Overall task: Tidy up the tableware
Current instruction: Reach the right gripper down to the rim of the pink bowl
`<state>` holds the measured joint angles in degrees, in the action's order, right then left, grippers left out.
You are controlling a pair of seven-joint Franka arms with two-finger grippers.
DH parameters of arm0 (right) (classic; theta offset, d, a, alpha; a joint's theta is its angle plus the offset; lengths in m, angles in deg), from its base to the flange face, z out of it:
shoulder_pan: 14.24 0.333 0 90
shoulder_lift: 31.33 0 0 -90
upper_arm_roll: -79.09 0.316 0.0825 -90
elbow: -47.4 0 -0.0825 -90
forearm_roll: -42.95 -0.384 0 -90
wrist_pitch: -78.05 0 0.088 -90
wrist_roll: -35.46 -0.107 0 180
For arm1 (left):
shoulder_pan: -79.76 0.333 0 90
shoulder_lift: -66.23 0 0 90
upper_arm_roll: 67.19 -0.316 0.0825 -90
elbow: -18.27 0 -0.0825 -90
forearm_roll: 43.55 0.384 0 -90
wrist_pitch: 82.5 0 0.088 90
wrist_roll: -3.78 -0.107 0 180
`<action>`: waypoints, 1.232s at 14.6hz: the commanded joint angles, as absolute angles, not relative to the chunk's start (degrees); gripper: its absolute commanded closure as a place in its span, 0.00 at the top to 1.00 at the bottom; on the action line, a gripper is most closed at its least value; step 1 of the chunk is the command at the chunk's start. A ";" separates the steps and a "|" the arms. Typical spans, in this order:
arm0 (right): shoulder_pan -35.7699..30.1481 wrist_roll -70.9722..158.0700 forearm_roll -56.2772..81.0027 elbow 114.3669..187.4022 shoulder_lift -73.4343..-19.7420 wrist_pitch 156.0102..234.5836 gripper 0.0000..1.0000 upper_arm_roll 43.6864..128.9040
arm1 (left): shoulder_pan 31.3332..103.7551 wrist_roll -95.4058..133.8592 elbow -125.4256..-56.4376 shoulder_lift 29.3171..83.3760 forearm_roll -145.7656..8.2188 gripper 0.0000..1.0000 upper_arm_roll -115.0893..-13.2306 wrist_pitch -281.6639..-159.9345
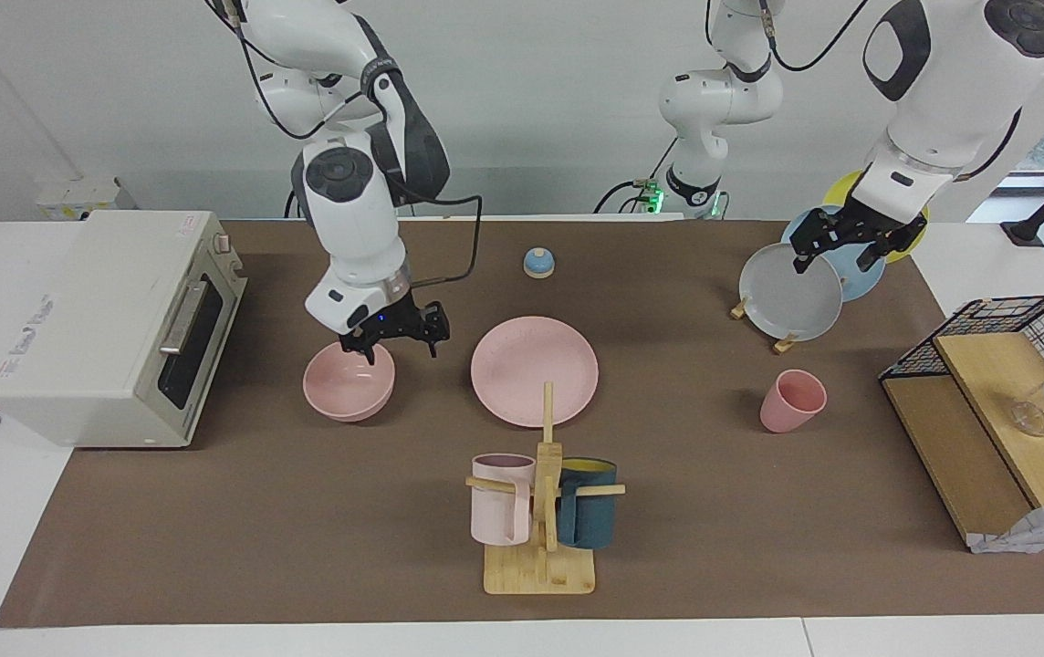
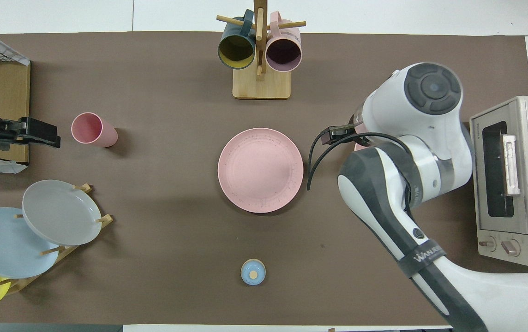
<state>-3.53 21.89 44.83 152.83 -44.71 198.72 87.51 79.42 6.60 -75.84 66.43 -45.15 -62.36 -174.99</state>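
The pink plate [image 1: 534, 370] [image 2: 260, 169] lies flat at the table's middle. The pink bowl [image 1: 349, 388] sits beside it toward the right arm's end, and the right arm hides almost all of it in the overhead view. My right gripper [image 1: 399, 345] is open high over the bowl's rim on the plate's side, with one finger above the bowl's inside and one outside it. The pink cup [image 1: 791, 401] [image 2: 93, 130] stands toward the left arm's end. My left gripper [image 1: 841, 255] [image 2: 38, 133] is open, empty and raised high near the pink cup.
A toaster oven [image 1: 111, 328] [image 2: 513, 180] stands at the right arm's end. A wooden mug tree [image 1: 540, 511] [image 2: 259, 50] holds a pale pink and a dark blue mug. A rack holds a grey plate [image 1: 791, 292], a blue one and a yellow one. A small blue knob [image 1: 538, 263] and a wire shelf [image 1: 987, 401] are also here.
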 commanded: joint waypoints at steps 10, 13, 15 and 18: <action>-5.36 21.92 45.94 165.60 -41.62 206.02 0.70 87.36 | 79.67 6.77 -76.39 67.02 -44.43 1.00 -62.27 -175.05; -5.36 22.10 46.03 165.70 -43.89 209.08 0.64 87.27 | 79.67 6.77 -76.39 67.02 -44.43 1.00 -62.27 -175.05; -5.36 22.71 47.60 165.43 -44.78 209.71 0.50 87.27 | 79.67 6.77 -76.39 67.02 -44.43 1.00 -62.27 -175.05; -5.36 22.81 49.89 165.17 -44.78 208.92 0.00 87.27 | 79.67 6.77 -76.39 67.02 -44.43 1.00 -62.27 -175.05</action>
<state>-4.68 22.06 48.64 165.02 -45.01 208.72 86.83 79.42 6.60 -75.84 66.43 -45.15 -62.36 -174.99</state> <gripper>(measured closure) 0.581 0.000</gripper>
